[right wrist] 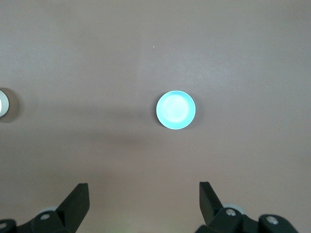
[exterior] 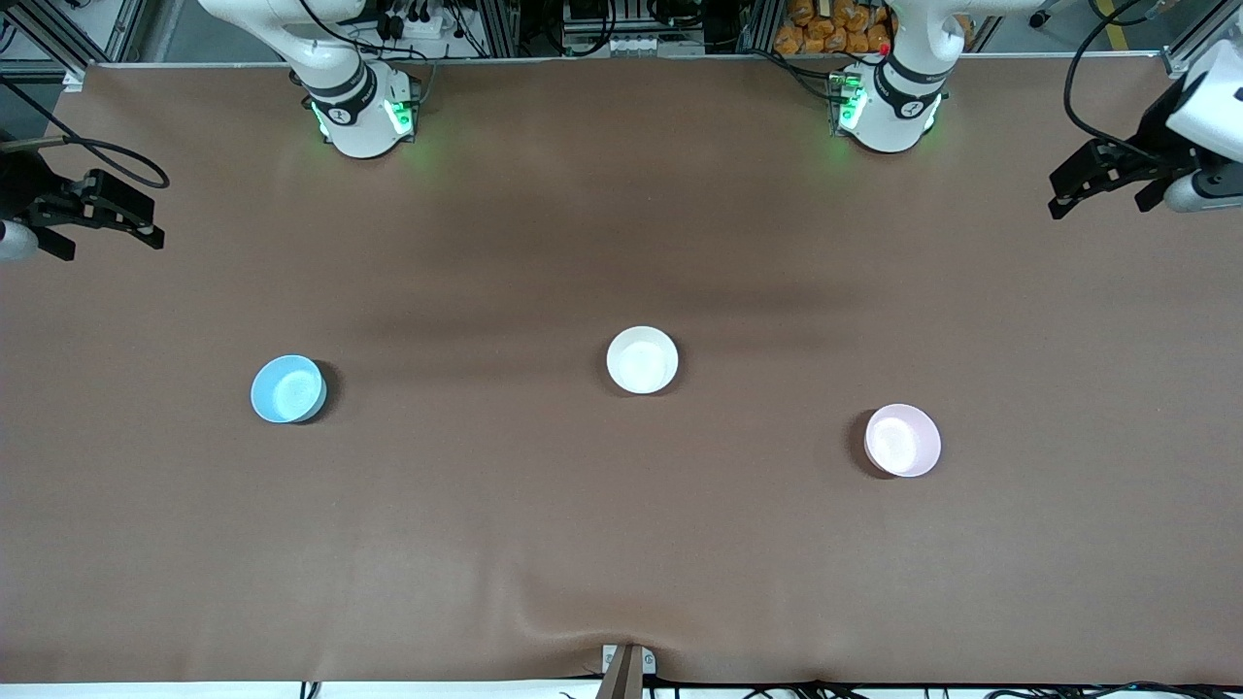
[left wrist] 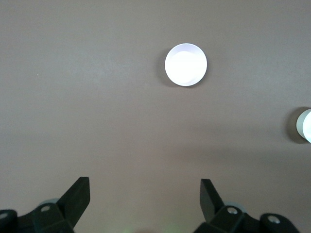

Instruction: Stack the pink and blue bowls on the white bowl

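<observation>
The white bowl (exterior: 642, 359) stands mid-table. The light blue bowl (exterior: 288, 388) stands toward the right arm's end. The pale pink bowl (exterior: 902, 440) stands toward the left arm's end, a little nearer the front camera. All three are upright, apart and empty. My left gripper (exterior: 1097, 189) hangs open and empty high over the left arm's end of the table. Its wrist view (left wrist: 145, 187) shows the pink bowl (left wrist: 185, 65) and the edge of the white bowl (left wrist: 306, 126). My right gripper (exterior: 102, 228) hangs open and empty over the right arm's end. Its wrist view (right wrist: 144, 189) shows the blue bowl (right wrist: 176, 110).
The brown table cover (exterior: 621, 544) is bare around the bowls and has a wrinkle near its front edge (exterior: 544, 621). A small clamp (exterior: 626, 665) sits at the front edge. Both arm bases (exterior: 364, 112) (exterior: 889, 107) stand along the back edge.
</observation>
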